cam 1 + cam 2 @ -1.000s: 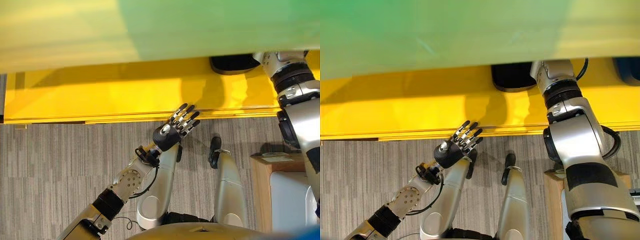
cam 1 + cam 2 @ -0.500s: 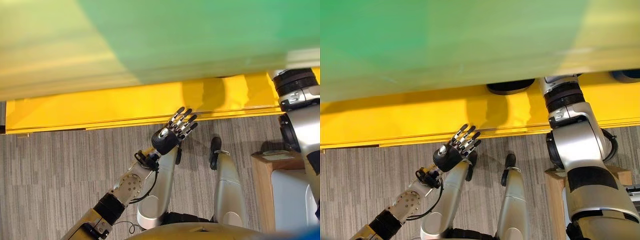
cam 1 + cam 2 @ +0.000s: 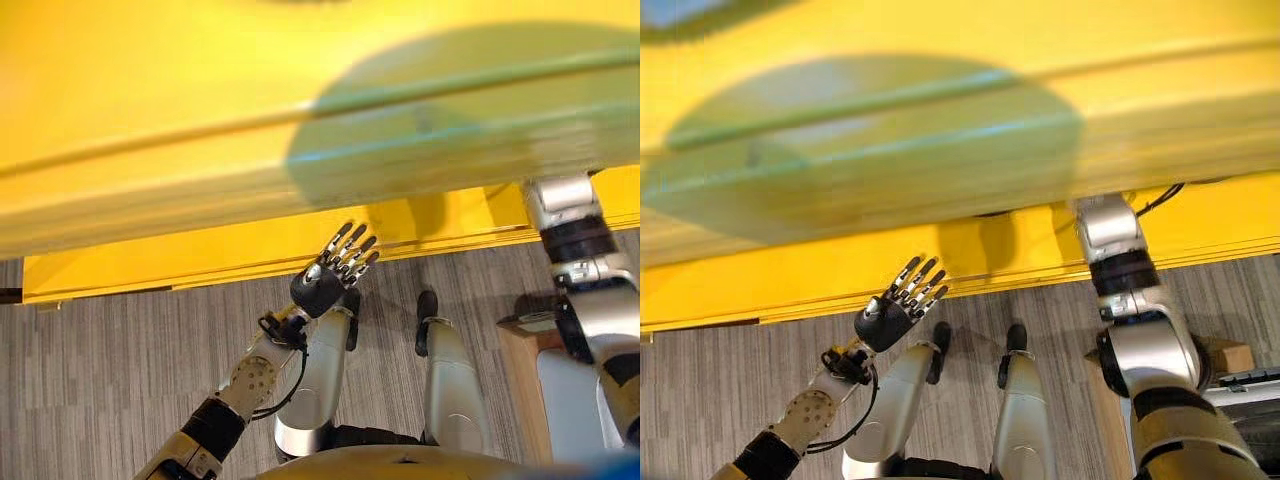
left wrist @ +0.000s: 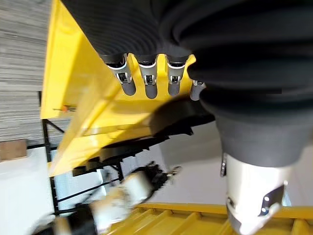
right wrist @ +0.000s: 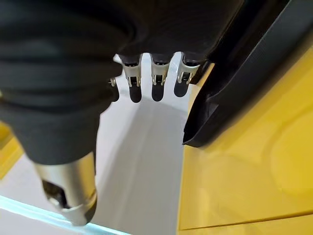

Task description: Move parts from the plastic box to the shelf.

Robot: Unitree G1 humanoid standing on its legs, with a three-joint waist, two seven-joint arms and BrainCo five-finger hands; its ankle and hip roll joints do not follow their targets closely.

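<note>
Since the job is to carry parts onto it, take the yellow metal shelf (image 3: 200,262) as your landmark. Its lower board runs across both eye views, with a second yellow board (image 3: 150,120) above it and close to the camera.

Your right arm reaches up into the gap between those two boards, which is probably why you have the arm stretched so far forward: the drop-off spot lies deep on the lower board. In the right wrist view a black moulded plastic part (image 5: 234,78) lies on the yellow surface, just beside the right hand (image 5: 155,73). The fingers look straight and relaxed with nothing curled round the part. I cannot tell whether they touch its edge. I judge the part already set down on the shelf and the hand free of it.

Your left hand (image 3: 335,272) hangs just in front of the shelf's front edge, above the grey striped floor (image 3: 100,380). Its fingers are spread and straight and it holds nothing. It looks kept clear as a spare, perhaps for balance.

Away from the shelf on your right side, a pale container (image 3: 558,395) sits on a wooden stand (image 3: 520,350). It is likely the plastic box, though its contents are hidden.
</note>
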